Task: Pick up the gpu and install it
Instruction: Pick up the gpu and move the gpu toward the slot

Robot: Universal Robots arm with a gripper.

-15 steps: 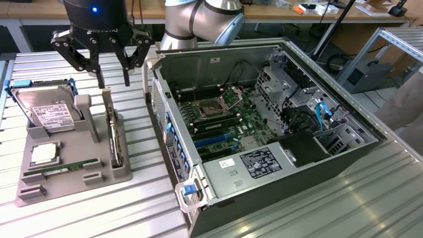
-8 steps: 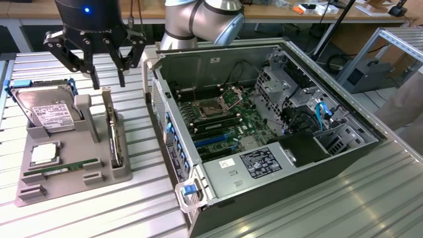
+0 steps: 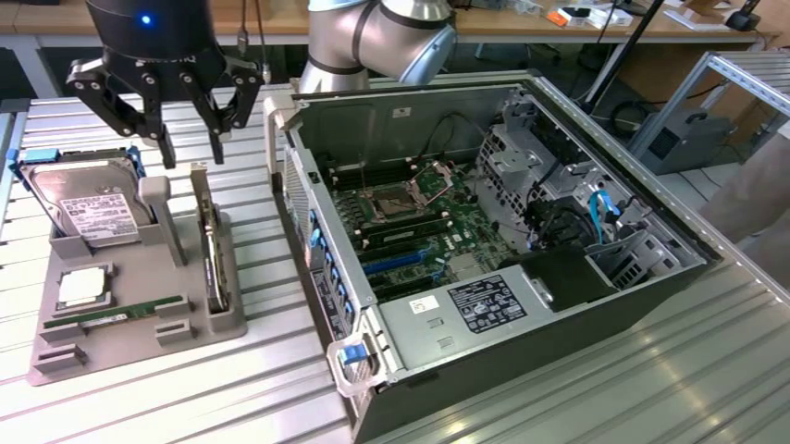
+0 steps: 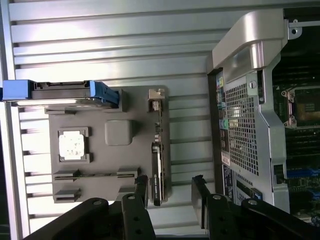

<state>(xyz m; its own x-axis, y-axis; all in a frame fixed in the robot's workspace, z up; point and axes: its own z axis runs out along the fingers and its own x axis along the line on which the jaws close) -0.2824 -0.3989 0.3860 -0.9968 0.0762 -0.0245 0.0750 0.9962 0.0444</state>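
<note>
Grey moulded plastic forms a holder tray (image 3: 124,356) (image 4: 107,160) that lies on the ribbed aluminium table (image 3: 185,402) (image 4: 100,30) at the exterior view's left. At the tray's far left end a boxy silver hard drive with a white label (image 3: 92,213) (image 4: 60,92) stands tilted in a blue carrier. Nearer the camera, a square silvery processor chip (image 3: 84,289) (image 4: 73,145) lies flat in its recess, and just beside it a narrow green memory stick (image 3: 117,314) (image 4: 95,175) rests in a slot.

Along the tray's right edge the gpu (image 3: 213,250) (image 4: 157,170), a thin dark rectangular card, stands on its long edge in a slot, with nothing gripping it.

Above the card's far end hangs the black multi-fingered gripper (image 3: 194,153) (image 4: 170,200). Its jaws are spread wide and hold nothing. In the wrist view the card's end lies between the two fingertips, closer to one of them. Whether any tip touches the card's upper edge, I cannot tell.

Further right the silvery jointed robot arm (image 3: 383,37) rises behind the open dark computer case (image 3: 370,120) (image 4: 242,125), which lies on its side on the table near the tray. Inside it a green motherboard (image 3: 413,217) (image 4: 300,140) shows an empty processor socket and blue slots.
</note>
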